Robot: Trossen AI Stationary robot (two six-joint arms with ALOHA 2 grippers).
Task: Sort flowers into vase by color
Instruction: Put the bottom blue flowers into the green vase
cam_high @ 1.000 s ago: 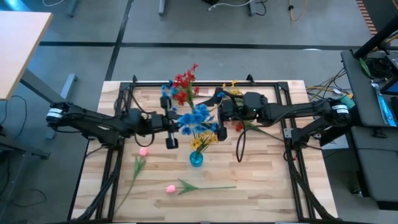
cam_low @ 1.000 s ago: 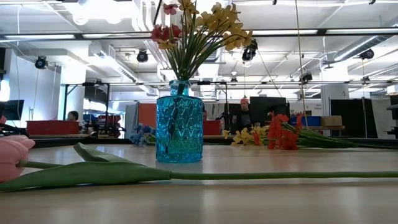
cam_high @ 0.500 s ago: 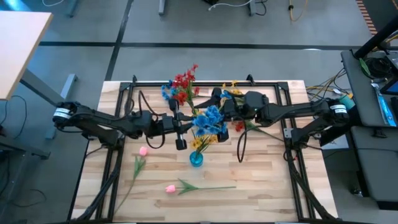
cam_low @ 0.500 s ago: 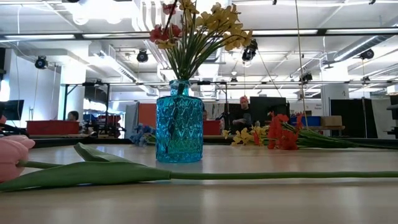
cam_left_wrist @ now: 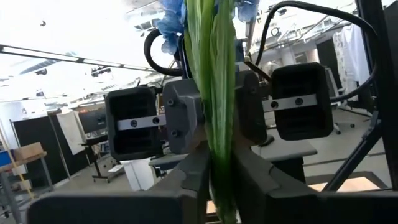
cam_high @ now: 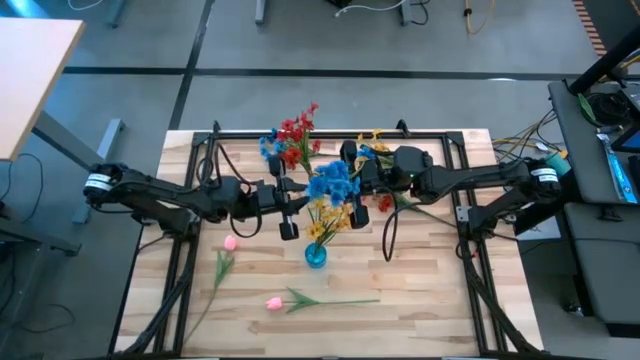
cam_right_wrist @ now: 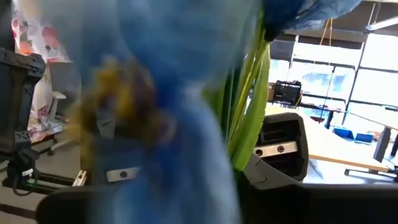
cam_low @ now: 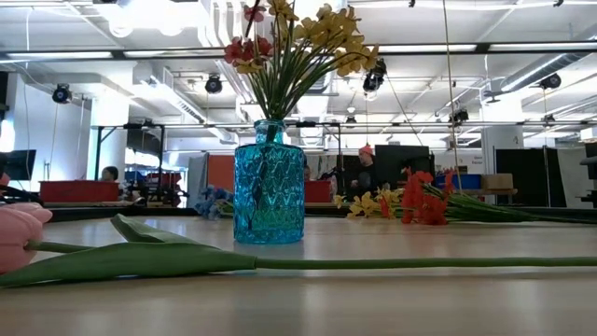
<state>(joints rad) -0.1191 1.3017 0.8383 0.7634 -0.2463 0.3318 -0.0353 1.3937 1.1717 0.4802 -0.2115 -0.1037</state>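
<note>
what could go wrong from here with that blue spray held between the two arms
1. Both grippers meet at the blue flower spray: the right gripper has shut on its green stems while the left gripper is opening to let go. Uneven pulling might bend or drop it.
2. It hangs right above the blue vase already holding yellow flowers; lowering it there would mix colours, or might tip the vase.

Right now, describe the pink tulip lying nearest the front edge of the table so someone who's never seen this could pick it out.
Start at the blue glass vase near the middle of the wooden table, then look toward the front edge. The pink tulip lies flat there, its bud pointing to the left arm's side and its long green stem running toward the right. The other pink tulip lies farther left with its stem running toward the front edge.
</note>
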